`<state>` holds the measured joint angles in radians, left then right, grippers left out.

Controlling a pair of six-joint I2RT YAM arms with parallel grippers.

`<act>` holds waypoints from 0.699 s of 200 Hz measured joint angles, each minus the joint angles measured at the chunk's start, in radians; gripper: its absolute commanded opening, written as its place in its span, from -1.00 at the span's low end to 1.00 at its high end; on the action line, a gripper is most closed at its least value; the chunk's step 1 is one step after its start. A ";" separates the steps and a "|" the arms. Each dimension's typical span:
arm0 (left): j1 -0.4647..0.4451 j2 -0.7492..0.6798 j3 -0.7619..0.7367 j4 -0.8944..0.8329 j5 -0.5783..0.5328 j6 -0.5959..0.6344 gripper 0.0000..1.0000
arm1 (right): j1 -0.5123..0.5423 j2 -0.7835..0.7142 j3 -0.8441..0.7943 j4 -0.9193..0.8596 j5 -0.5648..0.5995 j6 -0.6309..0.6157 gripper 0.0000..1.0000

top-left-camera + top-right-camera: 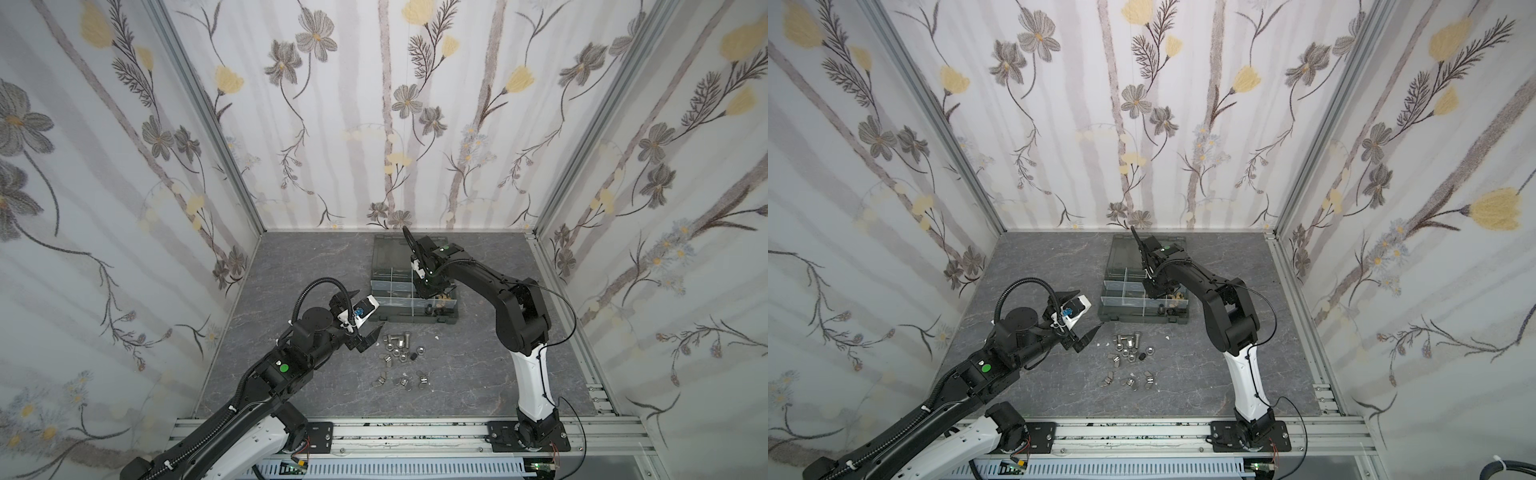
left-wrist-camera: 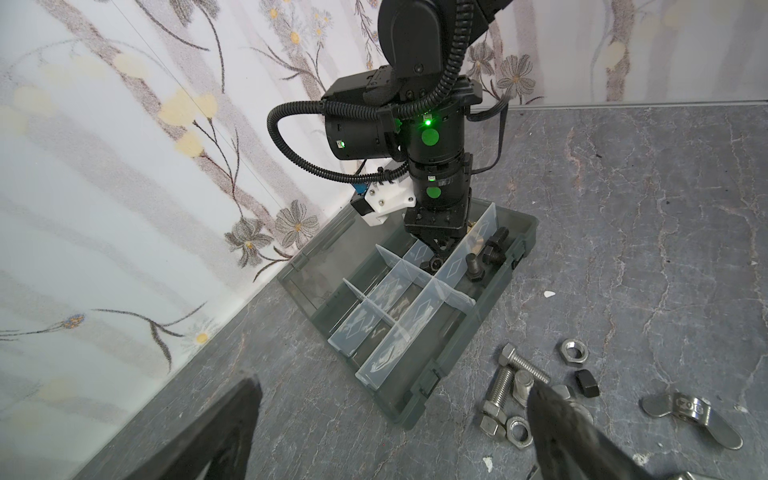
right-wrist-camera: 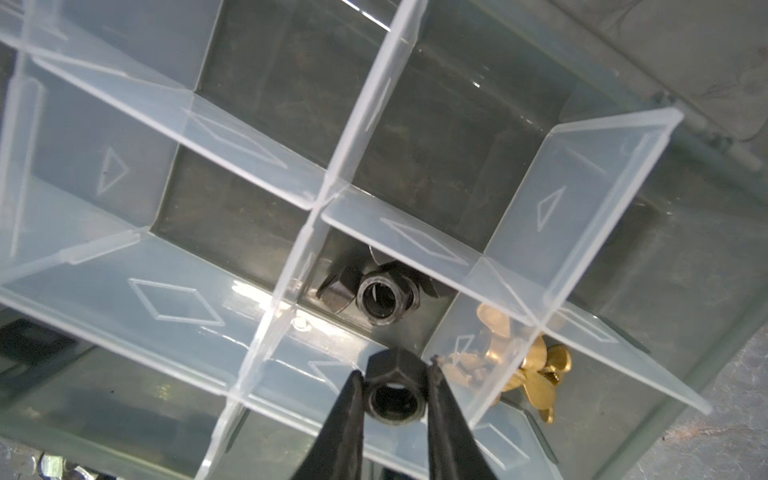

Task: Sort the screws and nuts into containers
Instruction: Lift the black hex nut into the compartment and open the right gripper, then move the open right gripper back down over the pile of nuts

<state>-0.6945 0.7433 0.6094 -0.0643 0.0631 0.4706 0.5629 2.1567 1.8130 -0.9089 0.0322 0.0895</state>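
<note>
Nut (image 3: 392, 395), black hex, one piece: pinched in your right tool (image 3: 395, 368) above the organizer compartment (image 3: 415, 326) holding a matching nut (image 3: 384, 296); next, part the jaws to drop it, left tool (image 2: 395, 382) standing wide.

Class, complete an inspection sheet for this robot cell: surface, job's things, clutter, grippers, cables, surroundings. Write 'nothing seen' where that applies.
Surface: grey marbled tabletop.
Job's things: organizer case, lid open; stored black nuts, brass wing nuts and black bolts in separate compartments; loose screws and nuts in front of it.
Clutter: white specks on tabletop.
Grippers: left gripper open beside the loose pile; right gripper shut on a black nut over the case.
Cables: left-arm conduit and right-arm conduit loop at the wrists.
Surroundings: floral walls; aluminium rail in front.
</note>
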 measured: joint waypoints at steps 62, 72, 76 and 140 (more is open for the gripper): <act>0.000 -0.002 0.000 0.000 -0.003 0.000 1.00 | -0.002 0.008 0.019 0.001 0.000 -0.013 -0.38; 0.000 -0.002 0.000 0.000 -0.003 0.000 1.00 | -0.002 0.008 0.021 0.000 0.000 -0.014 -0.38; 0.000 -0.002 0.000 0.000 -0.003 0.000 1.00 | -0.002 0.008 0.021 0.000 0.000 -0.015 -0.38; 0.000 -0.001 0.011 -0.003 -0.003 0.000 1.00 | 0.013 -0.172 -0.130 0.002 0.012 0.011 -0.28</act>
<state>-0.6949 0.7422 0.6209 -0.0677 0.0605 0.4706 0.5758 1.9842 1.6833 -0.9073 0.0444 0.1005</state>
